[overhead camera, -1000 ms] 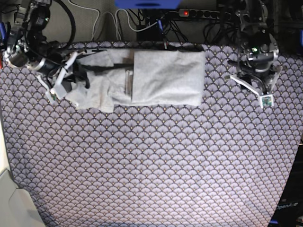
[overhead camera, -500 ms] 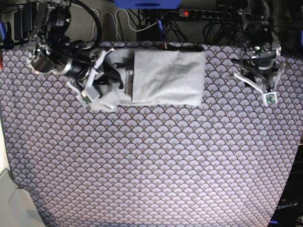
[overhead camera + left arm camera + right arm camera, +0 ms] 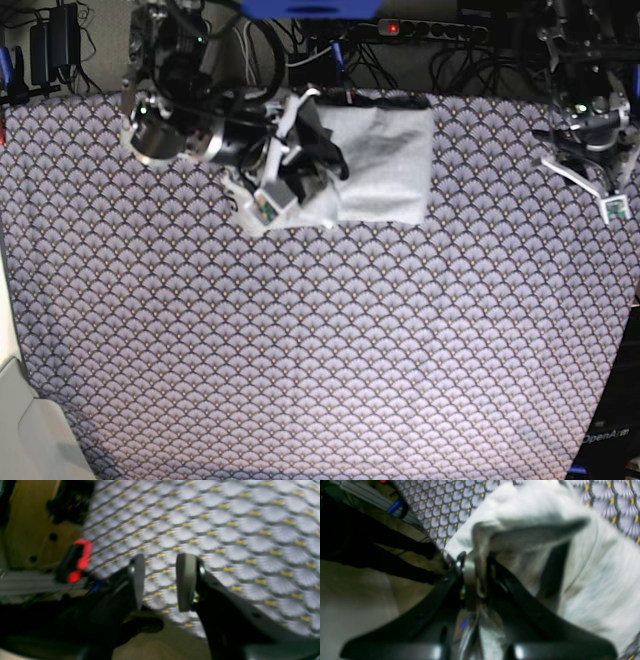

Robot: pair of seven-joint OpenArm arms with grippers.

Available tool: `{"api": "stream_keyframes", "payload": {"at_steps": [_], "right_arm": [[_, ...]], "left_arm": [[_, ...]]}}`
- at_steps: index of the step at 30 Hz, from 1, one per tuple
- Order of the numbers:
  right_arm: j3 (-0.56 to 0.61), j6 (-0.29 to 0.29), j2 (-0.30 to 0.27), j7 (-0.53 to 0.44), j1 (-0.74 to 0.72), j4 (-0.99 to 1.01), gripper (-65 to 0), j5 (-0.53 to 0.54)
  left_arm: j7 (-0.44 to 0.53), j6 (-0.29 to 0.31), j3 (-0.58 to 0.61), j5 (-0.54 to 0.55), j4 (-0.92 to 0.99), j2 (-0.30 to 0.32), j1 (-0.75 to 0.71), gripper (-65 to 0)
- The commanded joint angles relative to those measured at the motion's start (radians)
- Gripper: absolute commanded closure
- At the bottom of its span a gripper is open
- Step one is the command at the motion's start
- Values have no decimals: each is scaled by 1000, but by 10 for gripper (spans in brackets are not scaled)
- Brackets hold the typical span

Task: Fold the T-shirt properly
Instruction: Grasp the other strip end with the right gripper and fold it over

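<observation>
Right gripper [image 3: 476, 580]: jaws pinched tight on a fold of the T-shirt [image 3: 532, 512], arm reaching across. Left gripper [image 3: 160, 580]: jaws parted, holding nothing, arm at the side.

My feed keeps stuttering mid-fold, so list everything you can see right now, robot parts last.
T-shirt: one, light grey, partly folded at the far edge of the table; one end lifted and pinched.
Tablecloth: one, purple scallop pattern with small yellow dots, covering the table.
Power strip: one, dark with a red lit switch, behind the table.
Cables: several, black and white, behind the table.
Right gripper: one, black with grey fingers, shut on the T-shirt, over its end.
Left gripper: one, black with grey fingers, open and empty, above the bare tablecloth at the far corner.
</observation>
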State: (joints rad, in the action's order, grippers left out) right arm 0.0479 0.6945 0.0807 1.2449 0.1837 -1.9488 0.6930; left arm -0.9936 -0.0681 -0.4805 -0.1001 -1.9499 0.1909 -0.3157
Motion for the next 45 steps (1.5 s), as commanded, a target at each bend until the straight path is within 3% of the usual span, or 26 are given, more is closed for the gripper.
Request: {"api": "stream_keyframes", "payload": {"at_steps": [1,9,16,31,40,45], "right_arm": [[-1,4,14,-31,-23,-16,0,34],[16,4,24,-26,-106,88,0,27],[158,4,-62,-34,-166,139,0,27],[350,4,-60,-37,-327,234,0,27],[433,4,-58,-118,-342,280,0,27],[433,4,-48,-127,-344,291,-102,27]], "left_arm": [[18,-5,-16,-7,-3,14,19,-218],[18,-3,-50,-5,4,14,23,-218],[17,-3,-50,-5,1,14,25,-218],[9,-3,-45,-5,-30,3,25,-218],[9,-3,-45,-5,-41,2,25,-218],[9,-3,-45,-7,-41,-24,26,-218]]}}
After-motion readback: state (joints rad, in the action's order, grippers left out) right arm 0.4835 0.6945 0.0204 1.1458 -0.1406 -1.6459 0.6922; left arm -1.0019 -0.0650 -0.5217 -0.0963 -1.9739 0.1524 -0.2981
